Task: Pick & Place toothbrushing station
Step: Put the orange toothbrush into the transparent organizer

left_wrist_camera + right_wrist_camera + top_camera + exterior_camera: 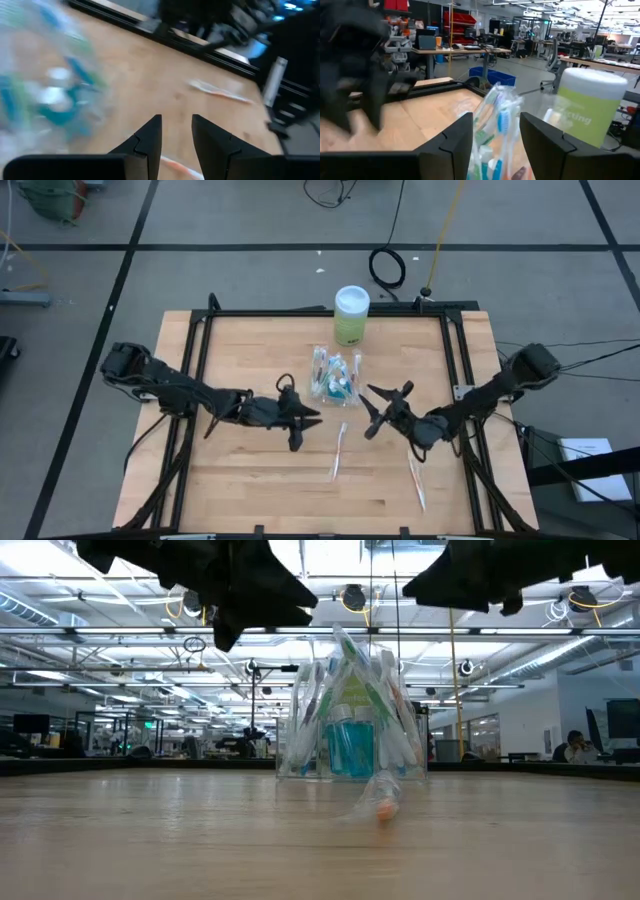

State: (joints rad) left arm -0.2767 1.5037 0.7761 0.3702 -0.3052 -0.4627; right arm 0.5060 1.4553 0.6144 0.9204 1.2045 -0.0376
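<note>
The toothbrushing station (335,375) is a clear plastic holder packed with toothbrushes and a blue bottle. It stands on its base at the middle of the wooden table, and it also shows in the low view (350,730). My left gripper (308,428) hovers open and empty above the table, on the station's near left. Its wrist view (176,125) shows the station as a blur (50,95). My right gripper (370,412) hovers open and empty on the station's near right. In its wrist view (496,120) the station (492,130) shows beyond the gap between its fingers.
A green canister with a white lid (352,315) stands at the far edge behind the station and shows in the right wrist view (590,110). Two wrapped toothbrushes (338,452) (416,480) lie on the near half of the table. A black frame (200,350) borders the table.
</note>
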